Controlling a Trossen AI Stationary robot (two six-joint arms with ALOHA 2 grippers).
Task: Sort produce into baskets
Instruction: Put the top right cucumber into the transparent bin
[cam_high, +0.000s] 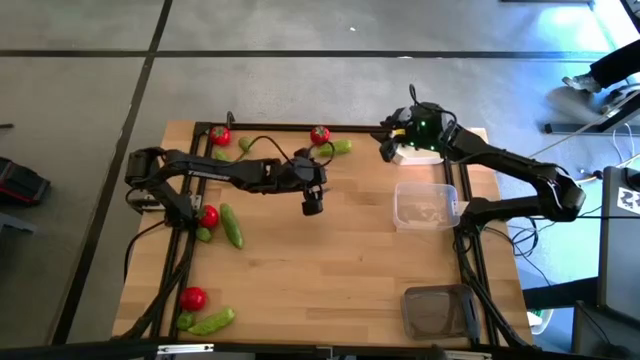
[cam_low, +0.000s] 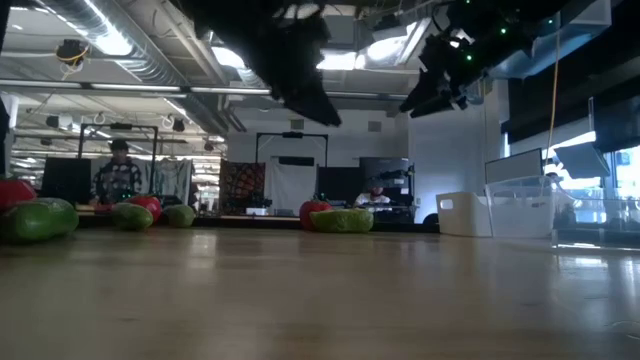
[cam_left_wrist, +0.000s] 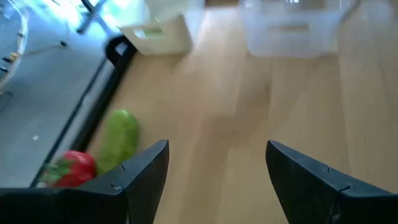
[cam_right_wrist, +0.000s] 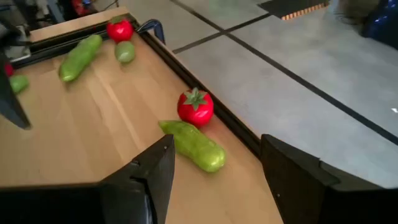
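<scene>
My left gripper (cam_high: 312, 207) (cam_left_wrist: 217, 152) hangs open above the middle of the table, with nothing between its fingers. My right gripper (cam_high: 384, 140) (cam_right_wrist: 215, 142) is open too, raised over the far edge beside the white basket (cam_high: 412, 154). In front of it a red tomato (cam_right_wrist: 196, 107) and a green pod (cam_right_wrist: 194, 147) lie on the wood by the far rail. The clear basket (cam_high: 426, 205) and the dark grey basket (cam_high: 437, 310) stand along the right side. More produce lies at the left: a tomato (cam_high: 208, 216), a pod (cam_high: 232, 226) and a lime (cam_high: 203, 235).
A black metal frame (cam_high: 270, 127) borders the table's far, left and right sides. A tomato (cam_high: 220, 137) with green pieces lies at the far left, and a tomato (cam_high: 193, 297) with a pod (cam_high: 211, 321) at the near left. Bare wood (cam_high: 320, 280) fills the middle and near side.
</scene>
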